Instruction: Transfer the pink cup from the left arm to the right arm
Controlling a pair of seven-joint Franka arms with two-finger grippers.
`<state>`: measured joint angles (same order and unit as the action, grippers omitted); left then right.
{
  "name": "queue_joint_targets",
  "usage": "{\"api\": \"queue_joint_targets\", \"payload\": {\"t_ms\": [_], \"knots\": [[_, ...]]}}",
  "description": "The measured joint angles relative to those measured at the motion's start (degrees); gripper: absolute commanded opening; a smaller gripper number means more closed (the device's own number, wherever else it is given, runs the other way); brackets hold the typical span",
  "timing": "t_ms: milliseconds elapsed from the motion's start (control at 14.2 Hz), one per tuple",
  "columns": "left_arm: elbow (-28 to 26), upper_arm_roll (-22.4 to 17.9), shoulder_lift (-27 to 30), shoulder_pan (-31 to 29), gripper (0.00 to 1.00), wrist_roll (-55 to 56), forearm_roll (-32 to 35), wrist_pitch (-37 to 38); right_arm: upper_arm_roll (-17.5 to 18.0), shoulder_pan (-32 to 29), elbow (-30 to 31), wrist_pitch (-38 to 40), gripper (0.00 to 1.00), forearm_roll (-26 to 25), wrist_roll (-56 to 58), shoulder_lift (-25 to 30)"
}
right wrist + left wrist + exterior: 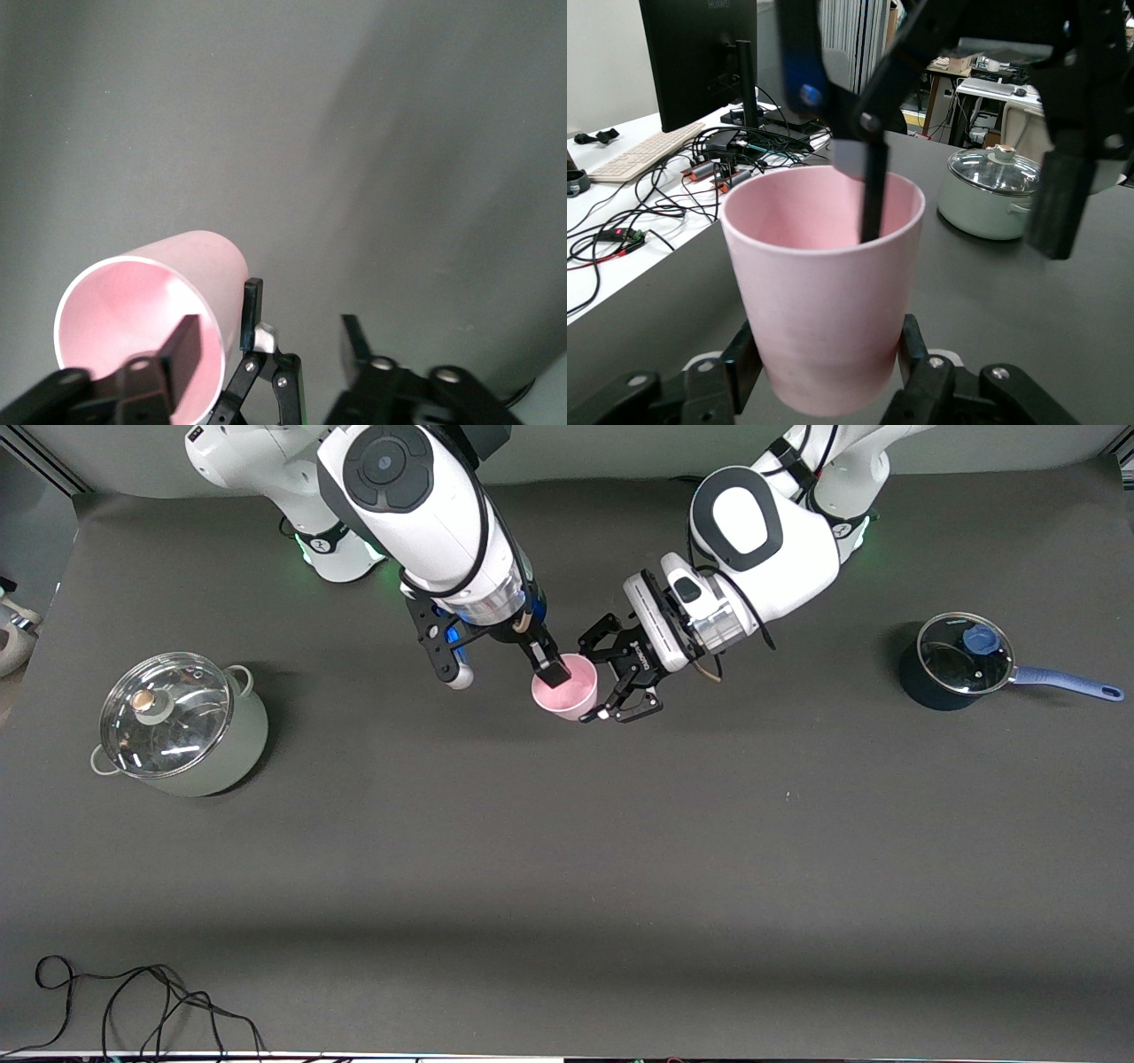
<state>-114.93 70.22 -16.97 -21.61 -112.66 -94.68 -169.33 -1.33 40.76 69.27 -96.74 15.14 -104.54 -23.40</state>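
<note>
No text can be read: the white lettering on the left gripper [617, 682] is too small to make out.

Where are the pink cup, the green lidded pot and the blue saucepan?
pink cup [571, 691]: front view, inner wall near rim.
green lidded pot [232, 757]: front view, side wall.
blue saucepan [1059, 679]: front view, handle.

The bench [567, 850] is seen from high above, facing the arms; the pink cup [824, 301] is shared close-up by both wrist views.
</note>
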Motion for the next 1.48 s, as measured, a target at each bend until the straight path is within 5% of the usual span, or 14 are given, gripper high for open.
{"api": "queue_joint_targets", "payload": {"t_ms": [492, 633, 844, 914, 1477], "knots": [[0.0, 0.2, 0.0, 0.4, 0.37, -0.1, 0.0, 0.0, -0.4, -0.1, -0.1, -1.4, 0.0, 0.0, 0.0, 0.0], [0.0, 0.2, 0.0, 0.4, 0.54, -0.1, 0.0, 0.0, -0.4, -0.1, -0.2, -1.4, 0.0, 0.0, 0.0, 0.0], [0.4, 0.1, 0.0, 0.4, 0.94, 0.8, 0.0, -0.1, -0.5, -0.2, -0.6, -1.5, 0.0, 0.0, 0.6, 0.0], [0.7, 0.1, 0.0, 0.4, 0.98, 1.9, 0.0, -0.1, -0.6, -0.3, -0.9, -1.5, 0.0, 0.0, 1.6, 0.0], [1.3, -3.5, -1.8, -1.6, 0.98, 3.7, 0.0, 3.6, -1.9, -9.0, -1.3, 8.3, 0.0, 0.0, 23.6, 2.8]]}}
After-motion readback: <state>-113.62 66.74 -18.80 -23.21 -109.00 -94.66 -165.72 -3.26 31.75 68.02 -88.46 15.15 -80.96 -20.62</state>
